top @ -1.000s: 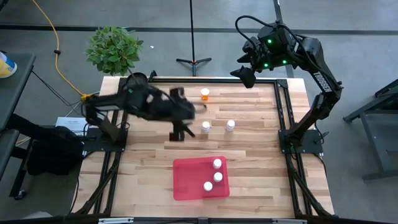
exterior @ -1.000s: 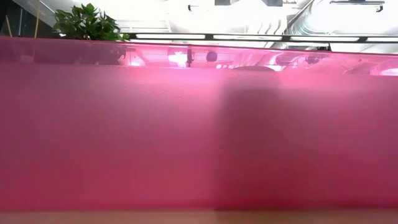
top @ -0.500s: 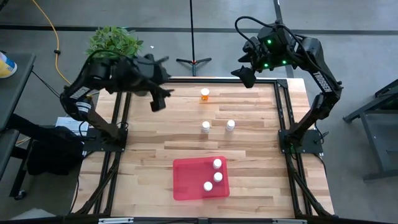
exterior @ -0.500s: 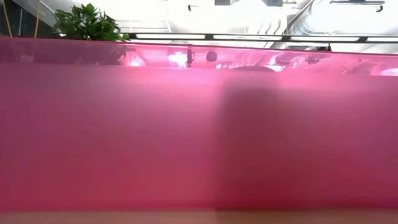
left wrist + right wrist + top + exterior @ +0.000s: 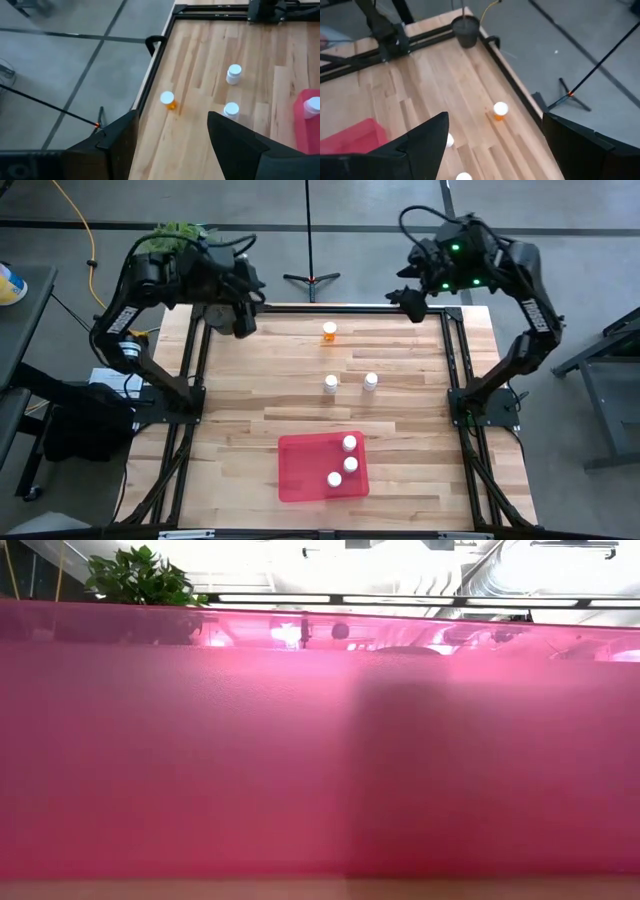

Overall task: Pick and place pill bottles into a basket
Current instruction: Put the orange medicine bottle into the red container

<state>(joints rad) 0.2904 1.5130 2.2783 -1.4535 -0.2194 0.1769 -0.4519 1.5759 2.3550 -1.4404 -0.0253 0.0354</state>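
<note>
Left claw point(image 5: 243, 320) parked high over the far-left corner of the pale wooden plank surface point(image 5: 240, 430); fingers spread apart in its wrist view, nothing between them. Right claw point(image 5: 411, 302) mirrors it over the far-right corner; fingers wide apart, also empty. Both sit clear of the work area, probably so the overhead camera gets an unobstructed look at the bottles; neither is committed to a pick.

Nearest target: translucent orange pill bottle with white cap point(image 5: 329, 332), upright near the far edge, roughly between the two claws; both wrist views look down on it. Toward the middle stand two small white cylindrical pill bottles, left white bottle point(image 5: 331, 384) and right white bottle point(image 5: 370, 381), near each other but not touching, well apart from the orange one.

Flat red rectangular plastic tray point(image 5: 300, 470) sits at the near side of the surface; three more white bottles point(image 5: 346, 461) stand in its right half, in a loose row. Judgement: half done, three left.

Small black round pot point(image 5: 466, 30) on the far-left corner, green leafy plant point(image 5: 180, 232) behind the left arm; neither in the way. Low view is blocked by the tray's red wall point(image 5: 320, 740), so no side check of bottle posture.
</note>
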